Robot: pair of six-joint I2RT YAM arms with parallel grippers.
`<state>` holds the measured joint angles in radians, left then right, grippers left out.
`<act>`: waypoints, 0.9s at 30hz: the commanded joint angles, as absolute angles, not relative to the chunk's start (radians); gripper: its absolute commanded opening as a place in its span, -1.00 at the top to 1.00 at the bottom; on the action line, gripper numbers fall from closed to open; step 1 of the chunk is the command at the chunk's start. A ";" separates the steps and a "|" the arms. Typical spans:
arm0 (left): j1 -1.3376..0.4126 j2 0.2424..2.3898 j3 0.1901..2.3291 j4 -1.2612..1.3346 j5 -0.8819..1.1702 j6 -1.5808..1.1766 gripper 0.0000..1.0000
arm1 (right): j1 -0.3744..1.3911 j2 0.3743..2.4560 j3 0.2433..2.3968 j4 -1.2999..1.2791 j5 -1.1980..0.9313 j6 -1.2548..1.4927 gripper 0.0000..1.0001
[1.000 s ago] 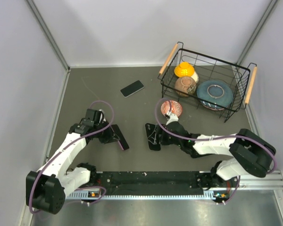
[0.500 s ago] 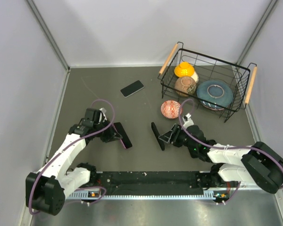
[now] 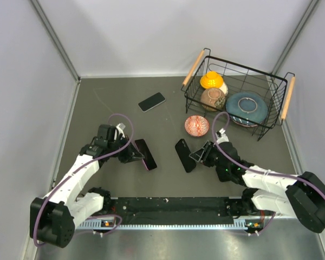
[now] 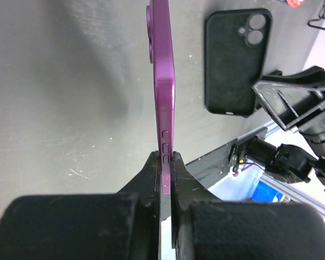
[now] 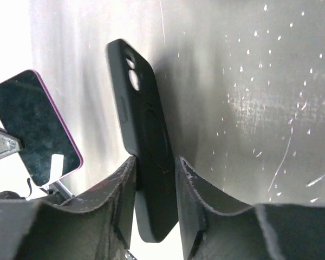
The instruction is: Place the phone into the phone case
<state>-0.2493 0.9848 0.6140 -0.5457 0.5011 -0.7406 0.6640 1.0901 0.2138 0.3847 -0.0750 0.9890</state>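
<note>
My left gripper [image 3: 132,154] is shut on a purple phone [image 3: 145,155] and holds it above the table. In the left wrist view the phone [image 4: 163,81] stands edge-on between the fingers, at my left gripper [image 4: 165,160]. My right gripper [image 3: 198,156] is shut on a black phone case [image 3: 184,155], lifted and tilted, a short gap to the right of the phone. In the right wrist view the case [image 5: 143,146] sits between the jaws of my right gripper [image 5: 155,174], and the phone's dark screen [image 5: 35,127] shows at the left. The case's back with its camera holes also shows in the left wrist view [image 4: 235,59].
A second dark phone [image 3: 151,101] lies flat further back on the table. A small patterned bowl [image 3: 196,125] sits behind my right gripper. A black wire basket [image 3: 276,116] with wooden handles holds bowls and a blue plate at the back right.
My right gripper has lifted the case off the table, turned it, and shifted right. My left gripper has carried the purple phone a little right, toward the case.
</note>
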 commanded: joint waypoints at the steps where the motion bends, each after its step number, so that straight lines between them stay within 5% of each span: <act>1: -0.247 0.983 0.607 -0.403 0.630 -0.736 1.00 | 0.664 1.155 0.221 0.218 -0.089 0.891 0.45; 9: -0.247 0.989 0.604 -0.388 0.650 -0.724 1.00 | 0.670 1.275 0.221 0.336 -0.181 0.914 0.67; 23: -0.305 0.997 0.566 -0.255 0.744 -0.715 1.00 | 0.825 1.410 0.353 0.338 -0.134 0.928 0.74; 27: -0.370 1.075 0.609 -0.235 0.755 -0.681 1.00 | 0.825 1.315 0.344 0.266 -0.106 0.911 0.40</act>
<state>-0.3149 1.0206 0.5598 -0.3367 0.6872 -0.7208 0.8165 1.3994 0.3416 0.3836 -0.1665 0.9604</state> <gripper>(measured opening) 0.044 0.207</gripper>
